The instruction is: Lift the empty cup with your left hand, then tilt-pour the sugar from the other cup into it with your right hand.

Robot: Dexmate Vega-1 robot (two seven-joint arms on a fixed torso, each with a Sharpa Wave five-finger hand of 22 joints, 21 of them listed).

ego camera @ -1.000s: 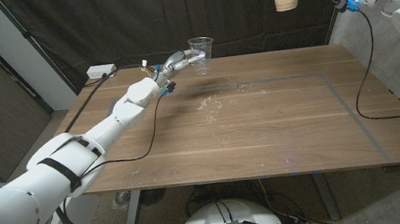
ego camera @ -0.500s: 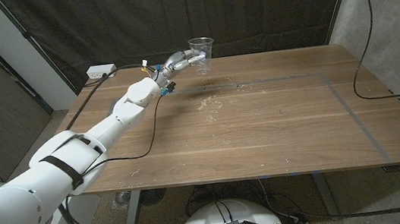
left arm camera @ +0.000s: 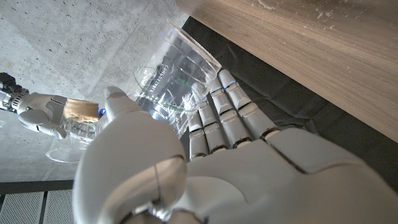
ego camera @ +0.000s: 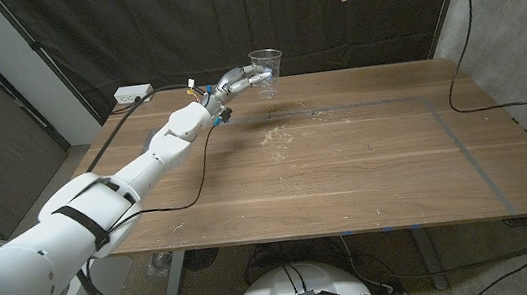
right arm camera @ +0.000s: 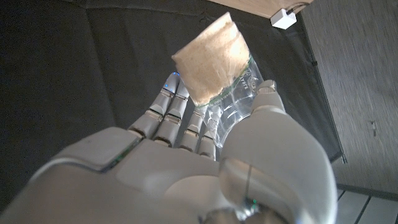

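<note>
Even, fairly bright light on a sharp head view; wrist views blur up close.

Raised lettering ran along the wall of the clear empty cup in the left wrist view, too faint and turned to spell out with any certainty. The sugar cup in the right wrist view also carried small embossed print near its rim, equally unreadable.

A wooden counter stands before a black curtain; a white power strip lies at its far corner.
</note>
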